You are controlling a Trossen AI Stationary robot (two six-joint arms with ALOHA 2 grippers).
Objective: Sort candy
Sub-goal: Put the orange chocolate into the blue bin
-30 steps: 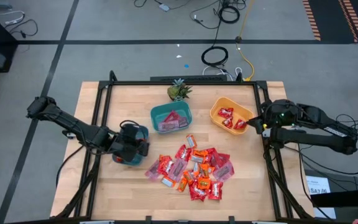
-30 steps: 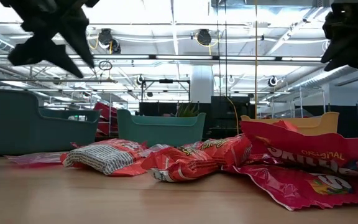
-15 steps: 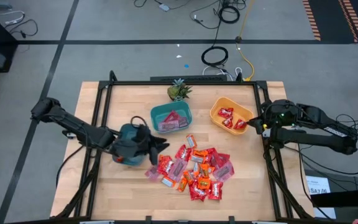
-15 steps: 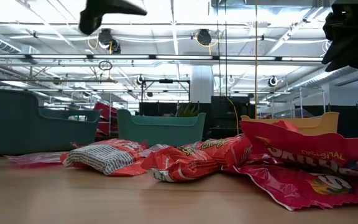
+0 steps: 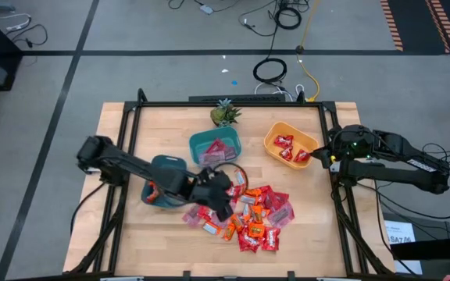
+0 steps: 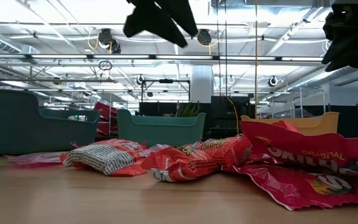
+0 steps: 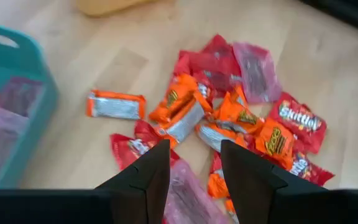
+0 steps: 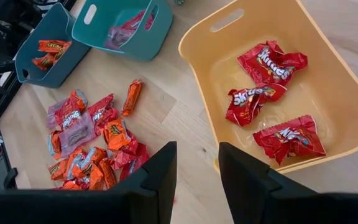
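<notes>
Pincer, left gripper [image 5: 225, 201]: fingers parted, nothing between them, hung above the table over the 9 o'clock edge of the candy [image 5: 248, 215] (12 o'clock taken as the far table edge in the high view).

Directly under the gap, in the left wrist view: 1 pink-purple wrapper [image 7: 185, 194], overlapped by 1 red wrapper [image 7: 134, 148] and close to several orange ones.
Bulk of the heap: 3 to 5 o'clock of the pincer, loose on the bare wood, wrappers touching and part-stacked.

Sorted stock, outward:
- dark teal bowl [image 5: 168, 160], 9 o'clock of the pincer, under the left arm; orange pieces inside.
- light teal bowl [image 5: 198, 140], 12 o'clock; pink-purple pieces.
- orange bowl [image 5: 276, 129], 2 o'clock; 3 red pieces visible.

Right gripper [image 5: 324, 157]: fingers apart, empty, waiting just beside the orange bowl at its 3 o'clock side.

Hazards, judged:
1. Double pick: overlapped wrappers likely to come up 2 at a time, putting a wrong colour in a bowl.
2. Slip: flat, shiny foil, little to pinch; shallow closing likely to skid off.
3. Scatter: descent into the heap edge apt to push neighbours aside.
4. Bowl knock: left arm low over the dark teal bowl; careless swing back apt to shift it.
</notes>
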